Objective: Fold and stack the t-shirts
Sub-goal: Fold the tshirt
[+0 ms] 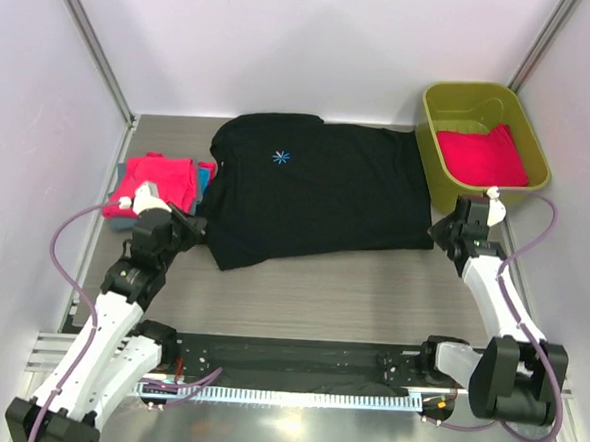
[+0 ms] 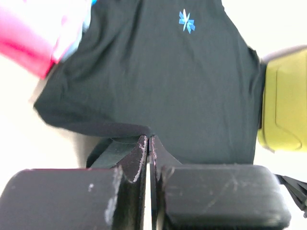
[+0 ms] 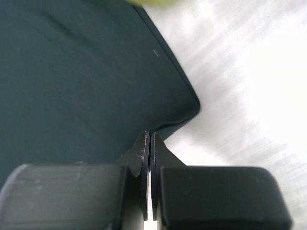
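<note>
A black t-shirt (image 1: 317, 192) with a pale-blue starburst mark (image 1: 281, 157) lies spread flat across the middle of the table. My left gripper (image 1: 197, 225) is shut on its near left edge; in the left wrist view (image 2: 149, 139) the hem is bunched and slightly raised at the fingertips. My right gripper (image 1: 440, 233) is shut on the hem near the shirt's near right corner (image 3: 192, 103), as the right wrist view (image 3: 150, 134) shows. A stack of folded hot-pink t-shirts (image 1: 157, 181) with a blue one (image 1: 207, 176) under them lies at the left.
An olive-green tub (image 1: 526, 135) stands at the back right with a hot-pink t-shirt (image 1: 482, 155) inside, close to the black shirt's right end. White walls enclose the table on three sides. A black strip (image 1: 297, 359) runs along the near edge.
</note>
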`<state>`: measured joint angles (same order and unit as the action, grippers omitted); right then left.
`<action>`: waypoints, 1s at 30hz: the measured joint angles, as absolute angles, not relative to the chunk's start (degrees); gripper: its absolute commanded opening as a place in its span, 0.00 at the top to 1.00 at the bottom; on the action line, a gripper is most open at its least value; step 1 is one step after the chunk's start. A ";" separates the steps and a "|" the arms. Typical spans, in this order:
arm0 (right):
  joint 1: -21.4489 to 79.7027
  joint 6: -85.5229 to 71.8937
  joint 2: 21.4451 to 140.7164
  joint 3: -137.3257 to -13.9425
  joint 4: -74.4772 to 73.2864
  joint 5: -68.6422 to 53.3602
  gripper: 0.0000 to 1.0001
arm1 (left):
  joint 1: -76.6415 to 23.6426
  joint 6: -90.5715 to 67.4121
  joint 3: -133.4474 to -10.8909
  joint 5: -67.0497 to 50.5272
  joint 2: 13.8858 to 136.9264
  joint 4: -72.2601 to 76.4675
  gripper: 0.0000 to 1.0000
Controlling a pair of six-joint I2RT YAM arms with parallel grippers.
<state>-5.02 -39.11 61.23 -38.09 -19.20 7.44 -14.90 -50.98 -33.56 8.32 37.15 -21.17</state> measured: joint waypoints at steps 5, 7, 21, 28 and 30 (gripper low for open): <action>-5.02 -39.16 68.14 -44.86 -17.12 8.34 0.99 | -14.90 -50.57 -38.44 11.42 45.54 -16.10 0.99; -5.02 -39.18 70.35 -46.68 -16.71 8.51 0.99 | -14.90 -50.61 -40.38 12.14 49.15 -13.74 0.99; -5.02 -39.55 81.80 -56.95 -15.79 10.68 0.99 | -14.17 -48.93 -59.57 15.27 74.39 -6.57 1.00; -5.02 -40.53 84.49 -58.11 -14.83 10.57 0.99 | -13.34 -48.62 -61.95 15.29 80.73 -3.05 1.00; -5.02 -40.75 85.08 -58.46 -14.72 10.57 0.99 | -13.23 -48.56 -63.00 15.25 82.41 -2.70 1.00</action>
